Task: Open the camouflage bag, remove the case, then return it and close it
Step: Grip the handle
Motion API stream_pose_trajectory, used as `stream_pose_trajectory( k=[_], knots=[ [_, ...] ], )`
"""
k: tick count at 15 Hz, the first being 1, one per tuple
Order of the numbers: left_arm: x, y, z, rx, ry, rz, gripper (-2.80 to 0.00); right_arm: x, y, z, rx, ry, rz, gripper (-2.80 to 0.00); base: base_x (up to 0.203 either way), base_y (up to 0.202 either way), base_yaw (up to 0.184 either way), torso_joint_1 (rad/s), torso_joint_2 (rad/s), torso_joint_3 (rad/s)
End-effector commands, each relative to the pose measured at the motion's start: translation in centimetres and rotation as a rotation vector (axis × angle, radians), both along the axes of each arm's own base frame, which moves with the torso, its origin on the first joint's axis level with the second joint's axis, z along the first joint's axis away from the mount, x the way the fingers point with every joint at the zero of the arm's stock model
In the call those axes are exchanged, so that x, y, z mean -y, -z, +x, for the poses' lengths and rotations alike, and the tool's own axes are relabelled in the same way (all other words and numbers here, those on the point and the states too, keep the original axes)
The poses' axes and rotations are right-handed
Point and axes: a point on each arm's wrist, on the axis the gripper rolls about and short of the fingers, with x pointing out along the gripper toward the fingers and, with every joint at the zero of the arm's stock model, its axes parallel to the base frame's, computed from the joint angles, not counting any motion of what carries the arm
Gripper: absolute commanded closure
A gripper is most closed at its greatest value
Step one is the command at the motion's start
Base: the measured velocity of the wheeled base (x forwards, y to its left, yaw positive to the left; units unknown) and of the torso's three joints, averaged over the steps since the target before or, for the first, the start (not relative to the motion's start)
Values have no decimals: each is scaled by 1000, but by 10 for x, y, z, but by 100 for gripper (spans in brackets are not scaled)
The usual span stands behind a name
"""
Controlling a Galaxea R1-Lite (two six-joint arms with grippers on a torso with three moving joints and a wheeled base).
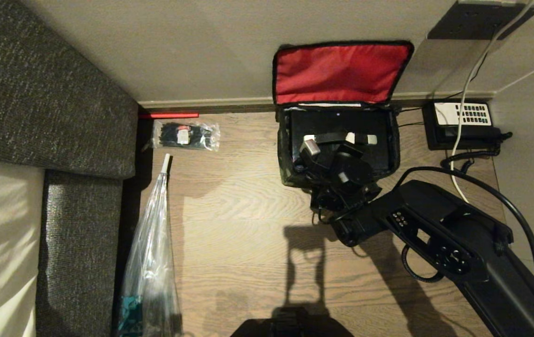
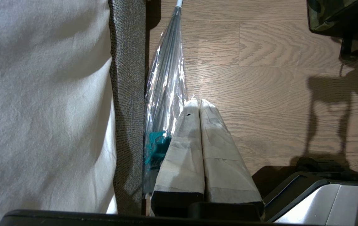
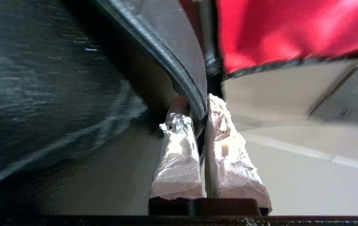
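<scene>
— Tape-wrapped and clamped tight, the right gripper (image 3: 199, 110) pinches a thin dark grey edge between its fingertips (image 3: 179, 125); which part of the load that edge belongs to cannot be told from the wrist view. From the head view, the right gripper (image 1: 316, 152) reaches down into the open bag from the near side.

— And the bag itself?

— Boxy and soft, the green-and-dark camouflage bag (image 1: 285, 174) sits on the wood-grain floor (image 1: 238, 224) against the wall, its red-lined lid (image 1: 339, 72) thrown back and leaning upright. Inside lies the black rectangular hard case (image 1: 379, 126), its black handle with pale beige ends (image 1: 341, 138) facing up.

— Anything around it?

— Just to its right, a black telephone with a white keypad panel (image 1: 463, 124). Well to its left, a small clear packet of black items (image 1: 186, 135), a clear plastic-sleeved umbrella (image 1: 152, 252) and a grey fabric sofa (image 1: 51, 93).

— The other arm?

— High beside the sofa, the left gripper (image 2: 199, 105) has its taped fingers pressed together on nothing.
</scene>
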Motion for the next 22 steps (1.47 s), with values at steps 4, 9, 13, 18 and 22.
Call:
stream_pose_trajectory(
  k=[4, 9, 13, 18, 22],
  knots=[
    [0, 0, 0, 1, -1, 0, 0, -22, -10, -25, -13, -15, 43, 0, 0, 0, 0, 0, 0, 0],
    [0, 0, 0, 0, -1, 0, 0, -22, -8, -23, -10, -15, 45, 0, 0, 0, 0, 0, 0, 0],
    [0, 0, 0, 0, -1, 0, 0, -24, -6, -22, -4, -19, 58, 0, 0, 0, 0, 0, 0, 0],
    [0, 0, 0, 0, -1, 0, 0, -22, -4, -21, 4, -90, 19, -280, 0, 0, 0, 0, 0, 0],
    [0, 0, 0, 2, -1, 0, 0, -14, 0, -20, -4, -176, -41, -280, 0, 0, 0, 0, 0, 0]
  ],
)
